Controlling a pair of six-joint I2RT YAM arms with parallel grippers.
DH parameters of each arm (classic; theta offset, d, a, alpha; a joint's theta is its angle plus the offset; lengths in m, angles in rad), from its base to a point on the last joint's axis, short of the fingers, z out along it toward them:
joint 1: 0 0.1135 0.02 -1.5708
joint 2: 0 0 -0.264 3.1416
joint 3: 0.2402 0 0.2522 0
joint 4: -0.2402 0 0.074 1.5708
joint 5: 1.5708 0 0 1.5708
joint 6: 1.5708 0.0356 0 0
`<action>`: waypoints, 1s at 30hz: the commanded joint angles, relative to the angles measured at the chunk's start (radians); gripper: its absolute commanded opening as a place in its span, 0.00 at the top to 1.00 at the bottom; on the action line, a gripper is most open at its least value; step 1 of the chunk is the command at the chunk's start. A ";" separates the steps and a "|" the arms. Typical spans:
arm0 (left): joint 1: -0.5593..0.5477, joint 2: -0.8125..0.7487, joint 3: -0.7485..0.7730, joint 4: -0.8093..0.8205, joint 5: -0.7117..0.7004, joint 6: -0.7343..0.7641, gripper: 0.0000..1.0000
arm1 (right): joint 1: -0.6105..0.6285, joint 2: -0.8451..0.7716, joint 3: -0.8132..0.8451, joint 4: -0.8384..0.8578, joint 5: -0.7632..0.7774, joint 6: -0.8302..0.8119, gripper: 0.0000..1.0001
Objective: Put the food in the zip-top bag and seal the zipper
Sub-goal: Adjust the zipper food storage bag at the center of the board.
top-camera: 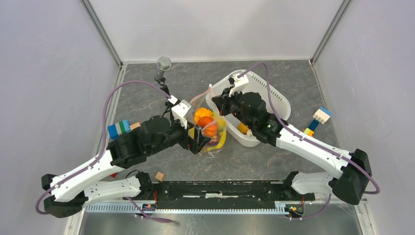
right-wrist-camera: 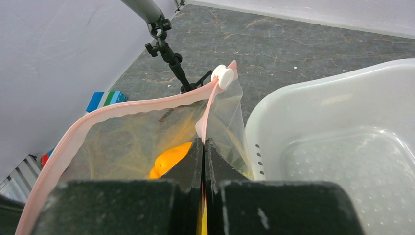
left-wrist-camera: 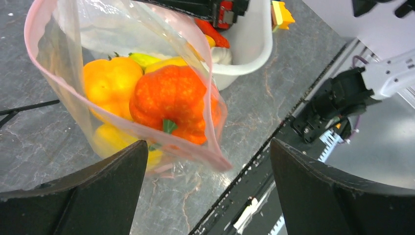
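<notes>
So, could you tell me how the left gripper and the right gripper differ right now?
The left gripper stands wide open; the right gripper is shut. The left gripper grips nothing, while the right gripper pinches the zip-top bag at its mouth edge. The right gripper reaches in across the white tub; the left gripper does not. Both are black and face the bag.

Left gripper wide apart; right gripper tight together.
</notes>
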 commanded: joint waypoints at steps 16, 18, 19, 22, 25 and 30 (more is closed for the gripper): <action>-0.010 -0.080 -0.147 0.239 -0.212 0.019 0.78 | -0.007 -0.043 0.011 0.064 -0.135 -0.007 1.00; -0.009 -0.089 -0.148 0.247 -0.197 0.027 0.90 | -0.006 -0.053 -0.005 0.084 -0.173 -0.014 1.00; -0.009 -0.094 -0.146 0.246 -0.191 0.030 0.94 | -0.006 -0.060 -0.020 0.102 -0.188 -0.015 1.00; -0.008 -0.111 -0.149 0.236 -0.195 0.033 0.98 | -0.007 -0.084 -0.051 0.144 -0.213 -0.019 0.98; -0.009 -0.143 -0.154 0.217 -0.229 0.035 0.98 | -0.006 -0.100 -0.048 0.142 -0.261 -0.031 0.98; -0.008 -0.204 -0.116 0.121 -0.252 0.077 0.98 | -0.007 -0.145 -0.071 0.174 -0.378 -0.037 0.95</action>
